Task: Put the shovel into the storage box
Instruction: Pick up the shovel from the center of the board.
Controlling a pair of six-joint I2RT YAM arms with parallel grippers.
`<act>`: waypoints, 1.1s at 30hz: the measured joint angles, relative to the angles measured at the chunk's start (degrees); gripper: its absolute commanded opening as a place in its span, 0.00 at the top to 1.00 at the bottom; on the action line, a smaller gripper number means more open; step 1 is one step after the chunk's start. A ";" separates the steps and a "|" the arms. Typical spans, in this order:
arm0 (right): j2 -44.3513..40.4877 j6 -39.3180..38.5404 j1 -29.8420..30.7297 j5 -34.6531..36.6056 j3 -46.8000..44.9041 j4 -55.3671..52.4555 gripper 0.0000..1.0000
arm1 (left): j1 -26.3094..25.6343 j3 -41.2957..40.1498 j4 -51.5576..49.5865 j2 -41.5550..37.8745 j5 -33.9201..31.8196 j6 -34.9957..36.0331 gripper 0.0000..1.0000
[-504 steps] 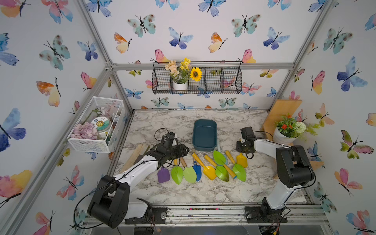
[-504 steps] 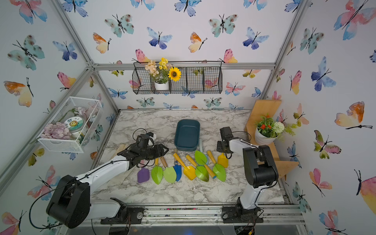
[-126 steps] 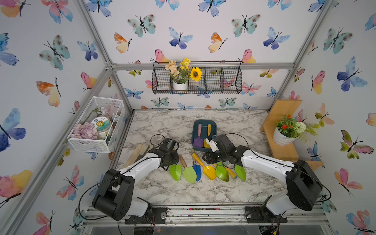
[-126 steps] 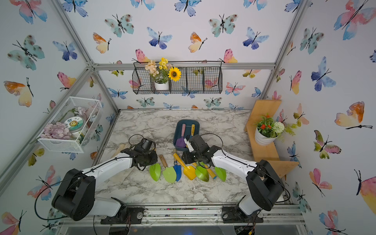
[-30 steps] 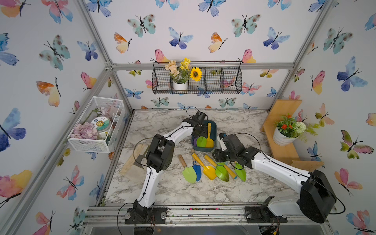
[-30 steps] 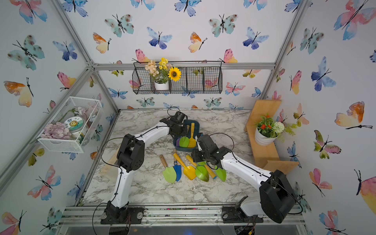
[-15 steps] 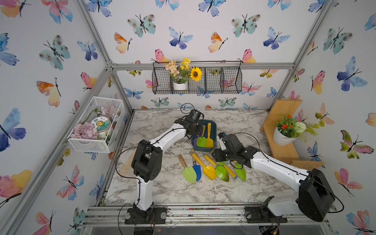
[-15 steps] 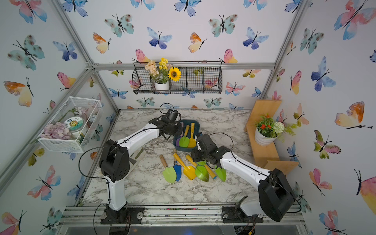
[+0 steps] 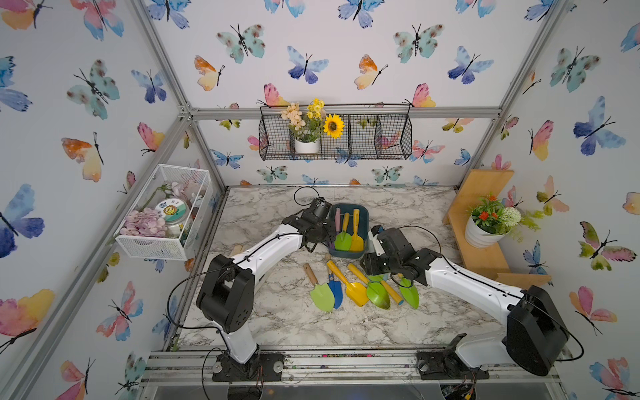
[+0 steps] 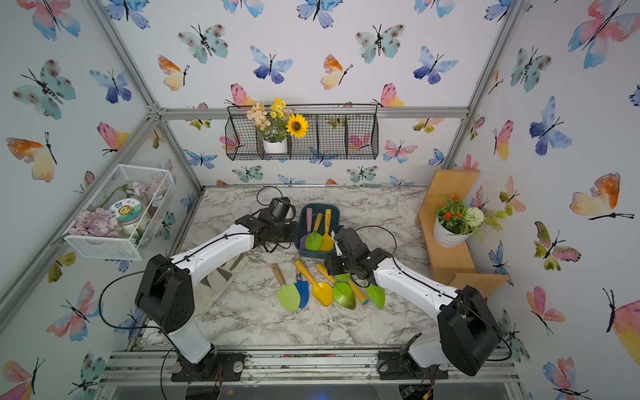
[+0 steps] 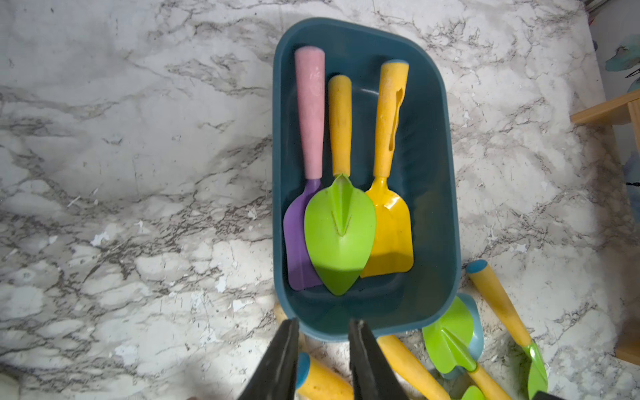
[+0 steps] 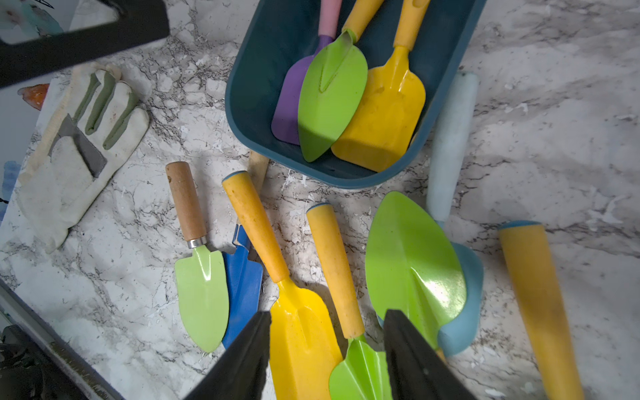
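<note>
The room is a small cell with butterfly wallpaper, and its floor is a marble-patterned table. The storage box stands about in the middle of the table, a little toward the back edge. Three shovels lie inside it side by side, handles toward the back edge: a purple shovel with a pink handle, a green shovel whose blade lies partly over both neighbours, and a yellow shovel. The left gripper hangs near the front left corner of the box; its two fingers stand apart with nothing between them, so it holds nothing. Other shovels lie loose between the box and the front edge: a small shovel with a wooden handle, a blue shovel touching it, a long yellow shovel and a yellow-handled green shovel. The right gripper hovers above these last two with its fingers spread wide, and it grips neither. A white glove lies near the left edge. On the left wall a white wire basket carries a jar; its lid shows a smiling sun and two characters, perhaps "日上", too small to read surely.
</note>
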 measured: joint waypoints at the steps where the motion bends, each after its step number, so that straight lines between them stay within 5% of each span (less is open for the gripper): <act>1: 0.33 -0.02 0.00 -0.24 0.02 0.11 0.43 | 0.00 -1.27 0.07 -1.11 -0.02 -0.24 0.68; 19: 4.63 -0.52 0.00 -6.08 2.91 1.55 0.43 | 0.00 -22.80 3.72 -13.94 -0.11 -8.04 0.66; 33: 5.64 -1.16 0.13 -11.78 3.06 3.23 0.39 | 0.00 -29.70 5.22 -17.05 -0.24 -15.13 0.51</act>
